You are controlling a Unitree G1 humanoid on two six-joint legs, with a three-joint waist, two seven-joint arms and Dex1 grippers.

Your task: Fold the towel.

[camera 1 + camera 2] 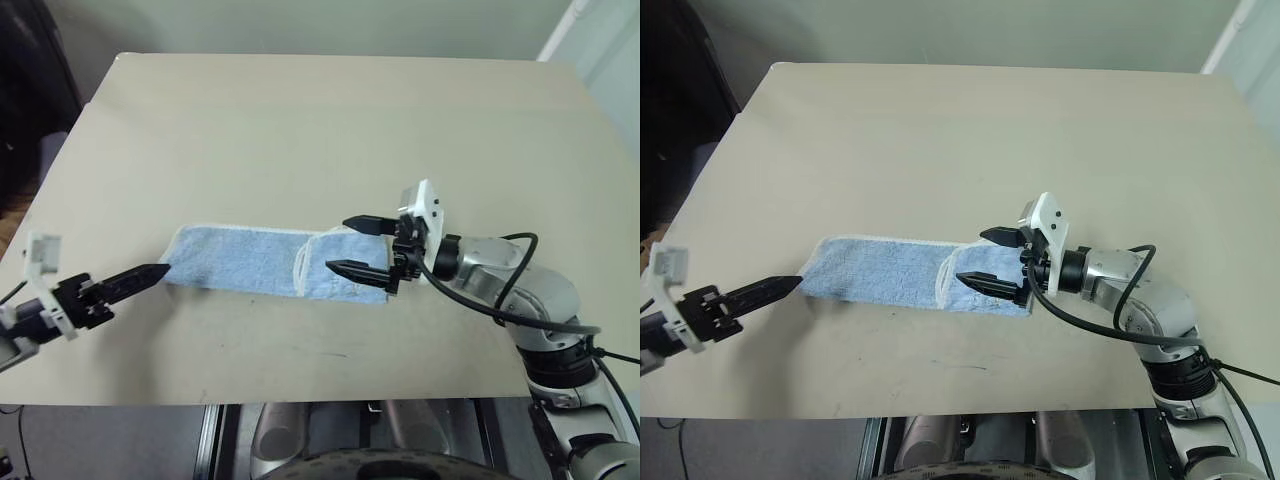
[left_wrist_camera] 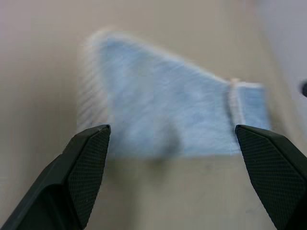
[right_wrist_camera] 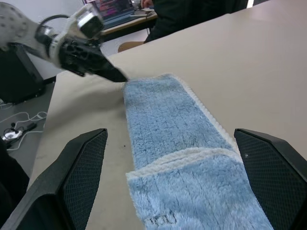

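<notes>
The towel (image 1: 272, 262) lies as a long strip near the front edge of the table (image 1: 300, 120), its right end already lapped over. Both grippers are released and empty: the left gripper (image 1: 150, 275) at the left end, the right gripper (image 1: 357, 246) over the lapped end. To fold well, I'd pinch both corners of one end and lay its edge square on the other.

Surface: a plain beige table (image 1: 330, 120) with a matte top.
On it: the towel (image 1: 250, 262), light blue terry with white stitched edging, lying flat as a long folded strip.
Fold: one end is doubled over onto the strip, under the right gripper (image 1: 356, 246), whose fingers stand apart.
Other end: just beside the tip of the left gripper (image 1: 770, 289), fingers apart.
</notes>
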